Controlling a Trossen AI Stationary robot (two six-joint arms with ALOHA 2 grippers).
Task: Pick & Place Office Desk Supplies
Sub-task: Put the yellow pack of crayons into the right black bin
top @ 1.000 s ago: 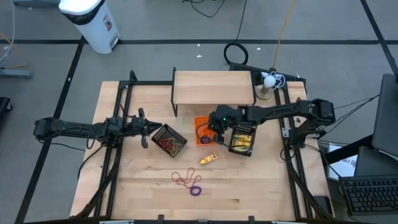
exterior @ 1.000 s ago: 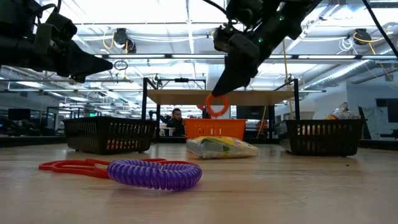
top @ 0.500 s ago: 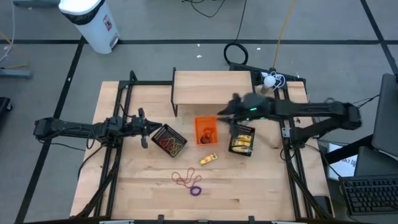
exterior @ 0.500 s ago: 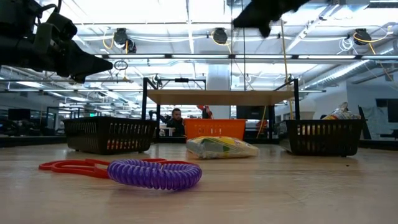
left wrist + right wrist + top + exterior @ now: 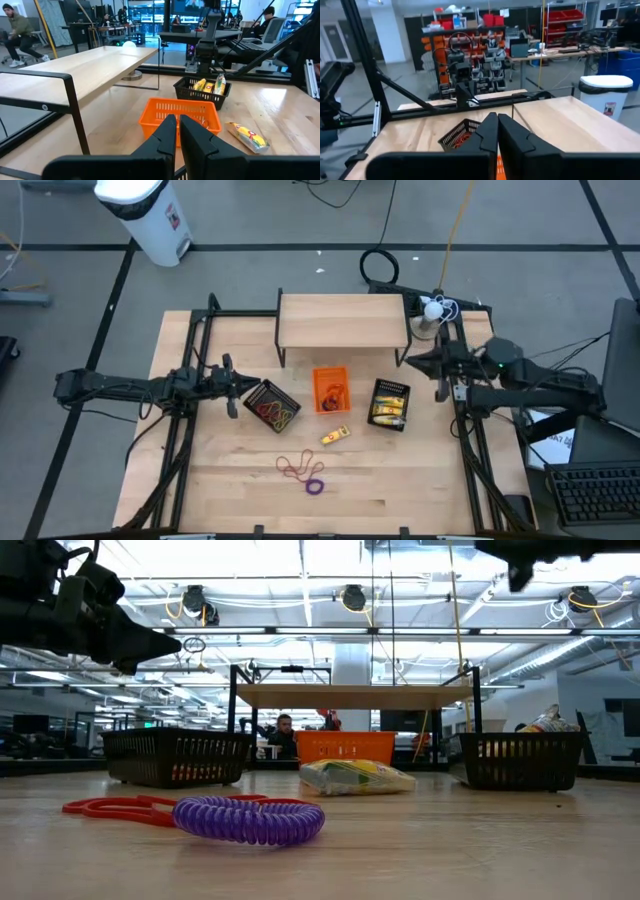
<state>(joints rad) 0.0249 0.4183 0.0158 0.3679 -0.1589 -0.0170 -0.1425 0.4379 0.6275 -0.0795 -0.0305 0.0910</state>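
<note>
My right gripper (image 5: 497, 131) has its fingers pressed together with nothing between them, and it sits at the right edge of the table beside the frame post, which I read as a parked pose between picks. My left gripper (image 5: 177, 134) is likewise closed and empty, hovering at the left side just beside the left mesh tray (image 5: 272, 406), waiting. Working outward, the sorting scheme explains the layout: the left mesh tray holds red-brown and tan rubber bands, the orange tray (image 5: 331, 389) in the middle holds an orange ring and a purple one, and the right mesh tray (image 5: 389, 403) holds yellow packets, so each kind has its own bin. Left loose on the wood are one yellow packet (image 5: 335, 436), lying flat and slightly skewed just in front of the orange tray, and nearer the front edge a tangle of red-brown rubber bands (image 5: 295, 468) touching a purple coiled ring (image 5: 315, 486). The ring looks springy and ribbed; the bands are thin and limp, likely awkward to pinch singly. I judge the sorting mostly done.
</note>
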